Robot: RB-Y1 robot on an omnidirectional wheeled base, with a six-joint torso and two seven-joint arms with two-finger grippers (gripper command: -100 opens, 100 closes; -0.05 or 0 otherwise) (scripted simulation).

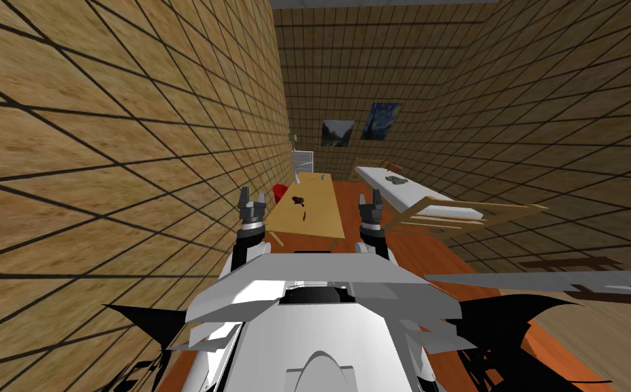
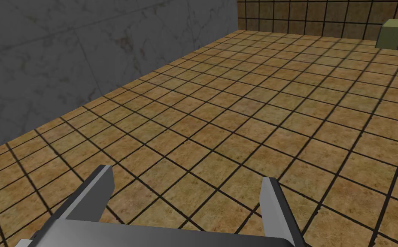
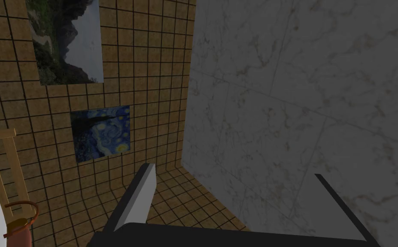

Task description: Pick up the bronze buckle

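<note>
Wooden table [image 1: 320,204] ahead bears the likely buckle [image 1: 299,201] (small, dark), nearer left gripper [image 1: 253,197] than right gripper [image 1: 369,197], both agape, empty.

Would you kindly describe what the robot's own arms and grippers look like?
The left gripper and right gripper are each a dark box carrying two thin, flat, blade-like light grey fingers. The forearms behind them are white with dark joints.
</note>
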